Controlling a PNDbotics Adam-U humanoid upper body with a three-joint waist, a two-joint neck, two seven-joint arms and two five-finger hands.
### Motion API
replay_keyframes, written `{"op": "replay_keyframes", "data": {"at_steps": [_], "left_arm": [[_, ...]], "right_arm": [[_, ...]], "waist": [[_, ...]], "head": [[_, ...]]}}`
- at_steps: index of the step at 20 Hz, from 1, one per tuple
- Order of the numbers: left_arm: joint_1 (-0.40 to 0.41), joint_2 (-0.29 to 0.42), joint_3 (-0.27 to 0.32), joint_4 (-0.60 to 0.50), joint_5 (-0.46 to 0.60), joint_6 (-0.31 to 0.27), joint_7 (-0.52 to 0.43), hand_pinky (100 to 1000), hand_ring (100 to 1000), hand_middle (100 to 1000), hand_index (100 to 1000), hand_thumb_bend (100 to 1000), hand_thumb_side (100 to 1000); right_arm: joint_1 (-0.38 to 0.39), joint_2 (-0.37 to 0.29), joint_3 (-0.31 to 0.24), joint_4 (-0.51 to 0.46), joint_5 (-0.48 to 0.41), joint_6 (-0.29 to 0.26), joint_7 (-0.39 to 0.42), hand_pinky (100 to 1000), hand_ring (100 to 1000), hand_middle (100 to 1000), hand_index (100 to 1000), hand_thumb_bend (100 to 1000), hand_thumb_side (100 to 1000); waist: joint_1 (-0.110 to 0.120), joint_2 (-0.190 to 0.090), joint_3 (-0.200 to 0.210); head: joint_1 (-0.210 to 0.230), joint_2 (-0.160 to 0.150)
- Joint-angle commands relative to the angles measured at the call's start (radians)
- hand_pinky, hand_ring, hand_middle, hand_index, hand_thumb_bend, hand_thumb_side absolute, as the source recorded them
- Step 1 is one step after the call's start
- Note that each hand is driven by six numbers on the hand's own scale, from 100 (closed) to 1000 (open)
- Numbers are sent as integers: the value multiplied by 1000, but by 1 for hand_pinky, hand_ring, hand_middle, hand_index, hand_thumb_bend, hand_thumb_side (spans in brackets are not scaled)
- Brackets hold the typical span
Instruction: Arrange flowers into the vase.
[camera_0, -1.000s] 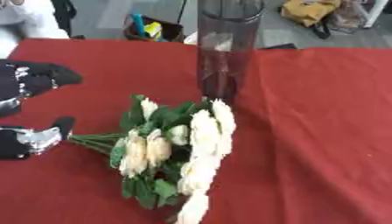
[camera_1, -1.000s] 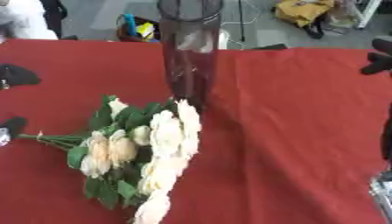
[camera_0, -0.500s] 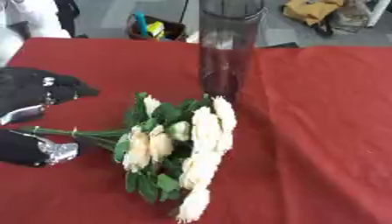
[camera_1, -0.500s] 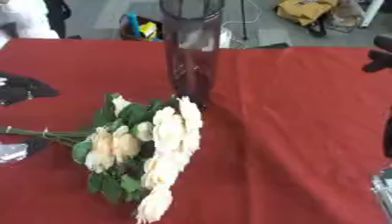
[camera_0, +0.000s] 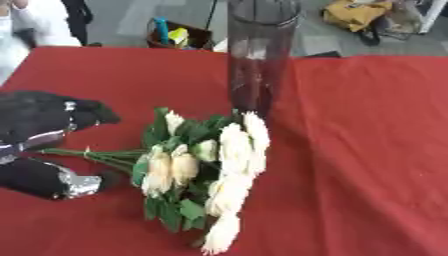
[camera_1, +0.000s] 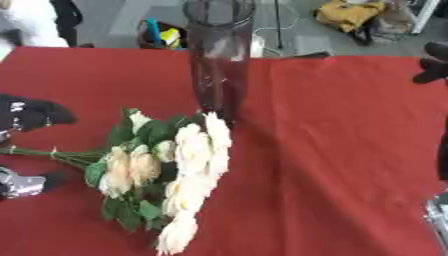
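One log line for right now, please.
left hand: around bouquet stems, fingers open | right hand: idle at edge | bouquet: flat on table | vase: upright, empty

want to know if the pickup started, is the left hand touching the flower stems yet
Cannot tell. In the left eye view the left hand brackets the stem ends of the flowers, which run between its upper and lower parts, but neither contact nor a gap shows plainly.

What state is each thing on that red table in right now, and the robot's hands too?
Flowers: lying flat on the table, bunched, stems pointing to the robot's left.
Vase: upright, no flowers in it.
Left hand: fingers open around the stem ends, bunch not lifted.
Right hand: barely visible at the right edge, fingers unclear.
Tablecloth: spread out, slightly wrinkled.
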Motion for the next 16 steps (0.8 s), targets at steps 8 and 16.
{"op": "replay_keyframes", "data": {"at_steps": [8, 16], "left_arm": [[-44, -16, -23, 116, -19, -15, 41, 787, 860, 917, 1000, 514, 951], [-56, -41, -29, 213, -27, -53, 53, 790, 887, 934, 1000, 540, 912]], "right_arm": [[-6, -10, 4, -13, 1, 2, 14, 762, 800, 474, 743, 100, 1000], [-6, 1, 8, -13, 14, 6, 16, 765, 802, 471, 741, 100, 1000]], "waist": [[3, -13, -10], [4, -3, -23]], "head": [[10, -10], [15, -18]]}}
